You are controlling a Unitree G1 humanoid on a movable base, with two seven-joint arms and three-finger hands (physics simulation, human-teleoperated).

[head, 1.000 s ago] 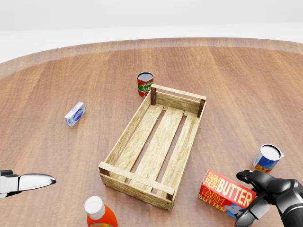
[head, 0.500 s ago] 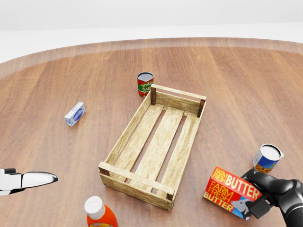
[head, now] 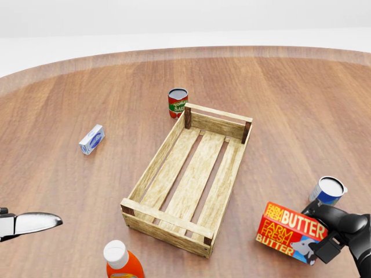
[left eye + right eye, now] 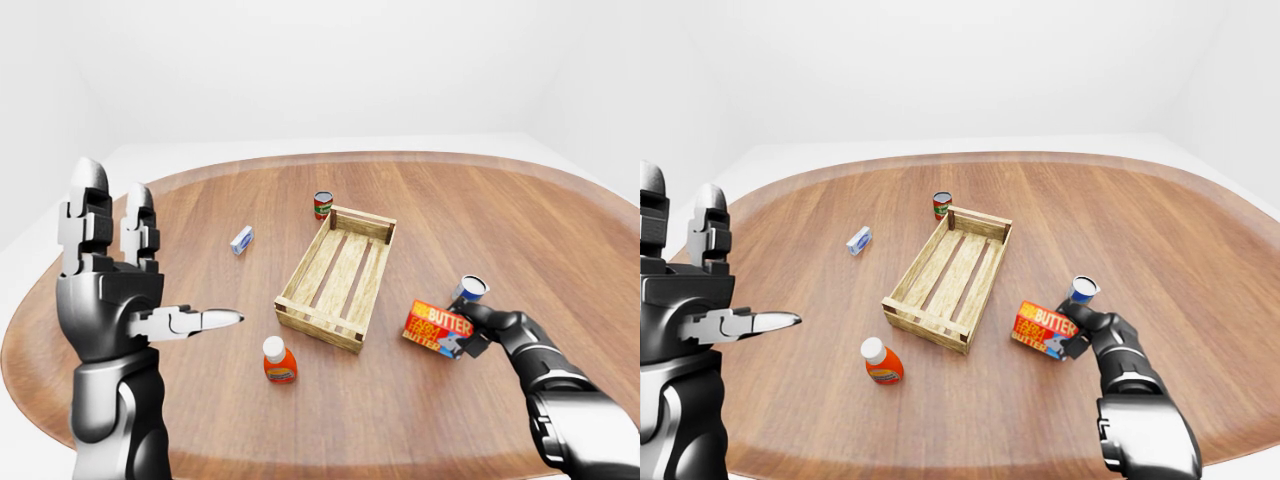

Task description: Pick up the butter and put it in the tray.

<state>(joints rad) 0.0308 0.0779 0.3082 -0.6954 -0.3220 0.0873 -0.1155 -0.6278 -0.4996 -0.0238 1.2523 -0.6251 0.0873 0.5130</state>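
The butter (image 3: 288, 229) is a red and yellow box at the bottom right of the head view, to the right of the tray's near corner. My right hand (image 3: 322, 231) is shut on its right end, with fingers over its top and bottom edges, and holds it tilted up. The tray (image 3: 152, 167) is an empty wooden slatted crate in the middle of the table. My left hand (image 4: 112, 300) is open and raised at the left of the left-eye view, far from the butter, with one finger pointing right.
A blue can (image 3: 327, 190) stands just above my right hand. An orange bottle with a white cap (image 3: 120, 261) stands below the tray's left corner. A tomato can (image 3: 177, 102) stands above the tray. A small blue and white box (image 3: 91, 139) lies at the left.
My right hand has closed round the butter's right end and tipped the box up, shifting it slightly right. My left hand's finger has drawn a little to the left.
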